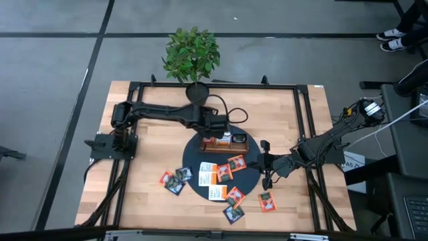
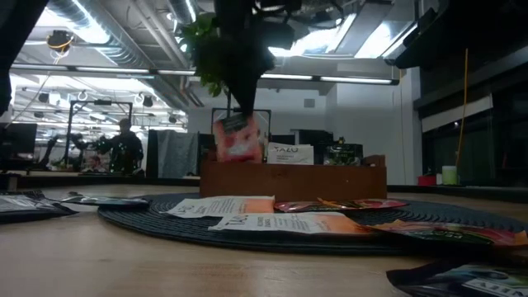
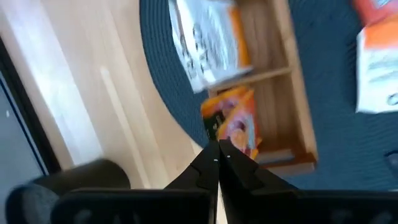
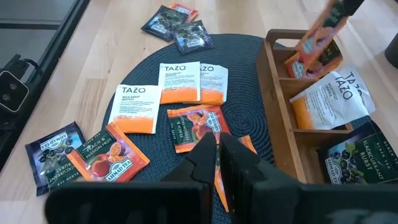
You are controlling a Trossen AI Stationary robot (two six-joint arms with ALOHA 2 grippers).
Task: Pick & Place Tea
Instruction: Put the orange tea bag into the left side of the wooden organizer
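Three compartments of the long brown wooden tray (image 4: 311, 124) already hold sachets; left gripper (image 3: 217, 144), fingers clamped on an orange square tea sachet (image 3: 233, 121), hangs over the end compartment; right gripper (image 4: 217, 146), fingers together, hovers above roughly a dozen loose sachets (image 4: 186, 84) left on mat and surface

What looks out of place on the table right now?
Several tea sachets lie off the round dark mat on bare wood: a dark and orange cluster beside its left edge, an orange one and a dark one near the front. Nothing looks spilled or damaged.
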